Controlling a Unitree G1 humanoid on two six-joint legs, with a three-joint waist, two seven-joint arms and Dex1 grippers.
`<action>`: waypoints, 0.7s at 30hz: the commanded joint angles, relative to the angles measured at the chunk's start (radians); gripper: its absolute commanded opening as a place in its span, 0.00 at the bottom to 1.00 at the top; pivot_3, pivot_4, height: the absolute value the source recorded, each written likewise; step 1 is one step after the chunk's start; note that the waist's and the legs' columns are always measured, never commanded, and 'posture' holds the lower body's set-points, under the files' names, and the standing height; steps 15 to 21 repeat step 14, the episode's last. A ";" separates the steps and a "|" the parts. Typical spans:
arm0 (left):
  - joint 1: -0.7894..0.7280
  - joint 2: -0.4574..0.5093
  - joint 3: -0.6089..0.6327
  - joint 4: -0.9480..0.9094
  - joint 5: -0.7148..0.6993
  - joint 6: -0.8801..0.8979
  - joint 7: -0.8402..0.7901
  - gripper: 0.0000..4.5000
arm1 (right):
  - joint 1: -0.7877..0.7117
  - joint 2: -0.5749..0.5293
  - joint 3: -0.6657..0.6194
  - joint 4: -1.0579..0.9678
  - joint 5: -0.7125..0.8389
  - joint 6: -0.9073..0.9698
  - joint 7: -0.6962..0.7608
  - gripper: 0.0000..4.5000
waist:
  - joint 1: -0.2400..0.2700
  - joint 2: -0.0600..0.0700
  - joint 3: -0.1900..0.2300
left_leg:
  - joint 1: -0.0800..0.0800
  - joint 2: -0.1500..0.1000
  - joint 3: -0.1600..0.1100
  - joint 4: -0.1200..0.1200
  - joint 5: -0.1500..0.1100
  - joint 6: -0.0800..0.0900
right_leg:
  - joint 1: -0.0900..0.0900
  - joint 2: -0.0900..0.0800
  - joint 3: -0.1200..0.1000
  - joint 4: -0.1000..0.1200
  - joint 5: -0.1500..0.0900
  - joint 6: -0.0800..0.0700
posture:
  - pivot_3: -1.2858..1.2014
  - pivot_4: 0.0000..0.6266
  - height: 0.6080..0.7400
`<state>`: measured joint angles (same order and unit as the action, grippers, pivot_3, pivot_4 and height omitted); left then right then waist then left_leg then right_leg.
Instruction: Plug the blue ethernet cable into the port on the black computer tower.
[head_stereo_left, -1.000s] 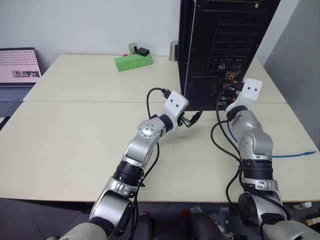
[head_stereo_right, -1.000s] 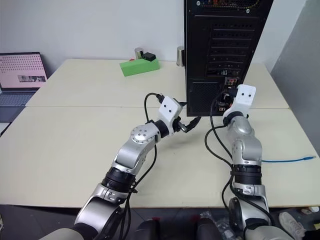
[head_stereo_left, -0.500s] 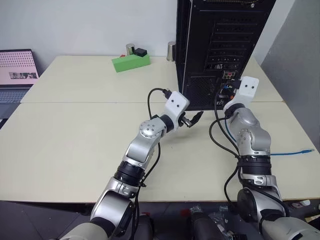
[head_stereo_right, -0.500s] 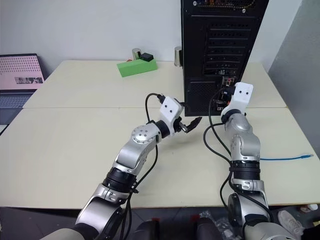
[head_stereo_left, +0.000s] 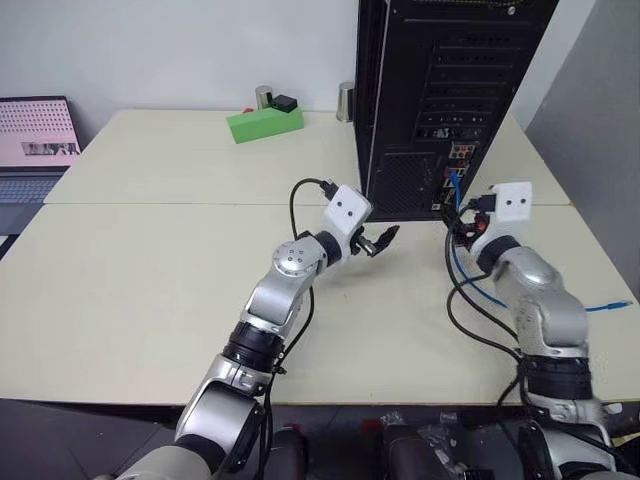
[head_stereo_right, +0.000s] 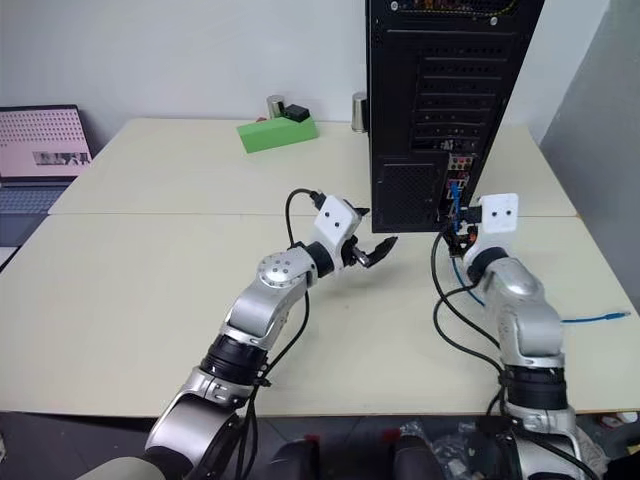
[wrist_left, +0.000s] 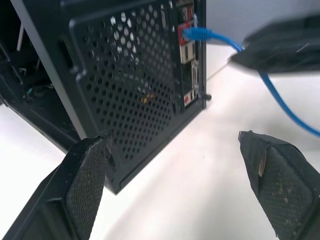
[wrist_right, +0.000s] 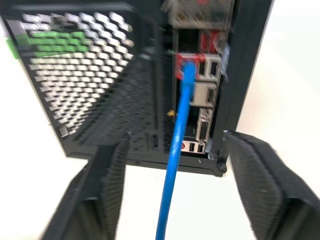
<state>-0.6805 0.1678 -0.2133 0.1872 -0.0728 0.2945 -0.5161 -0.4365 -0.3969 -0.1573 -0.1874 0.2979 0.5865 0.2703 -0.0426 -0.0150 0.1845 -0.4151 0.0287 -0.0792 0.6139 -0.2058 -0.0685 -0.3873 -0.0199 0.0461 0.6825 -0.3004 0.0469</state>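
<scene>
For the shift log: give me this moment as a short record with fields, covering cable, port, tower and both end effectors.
cable: blue, plug seated in the tower's rear strip, cord hanging down to the table and trailing off to the robot's right
port: red-framed socket, filled by the plug
tower: black, upright on the table, rear face toward the robot
left end effector: open, empty, in front of the mesh vent
right end effector: open, cord running free between its fingers, not gripped

blue ethernet cable (wrist_right: 176, 150): plugged into port (wrist_right: 188, 65) | black computer tower (head_stereo_right: 430, 110): upright on worktop, rear face forward
</scene>
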 joint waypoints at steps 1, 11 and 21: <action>0.021 0.056 0.026 -0.064 -0.023 0.044 -0.057 0.95 | 0.044 -0.085 -0.064 -0.113 0.081 0.011 0.127 0.91 | -0.001 0.000 0.000 | 0.000 0.000 0.000 0.000 0.000 0.000 | 0.000 0.000 0.000 0.000 0.000 0.000 | 0.52 0.24 1.00; 0.038 0.200 0.064 -0.200 -0.100 0.079 -0.236 0.95 | 0.120 -0.223 -0.199 -0.130 0.209 -0.071 0.339 0.99 | 0.004 0.000 0.000 | 0.000 0.000 0.000 0.000 0.000 0.000 | 0.001 0.000 0.000 -0.001 0.000 0.000 | 0.52 0.24 1.00; 0.049 0.250 0.069 -0.237 -0.136 0.073 -0.312 0.95 | 0.122 -0.256 -0.205 -0.110 0.217 -0.086 0.378 0.99 | 0.005 0.000 0.001 | 0.000 0.000 0.000 0.000 0.000 0.000 | 0.001 0.000 -0.001 -0.001 0.000 0.000 | 0.52 0.24 1.00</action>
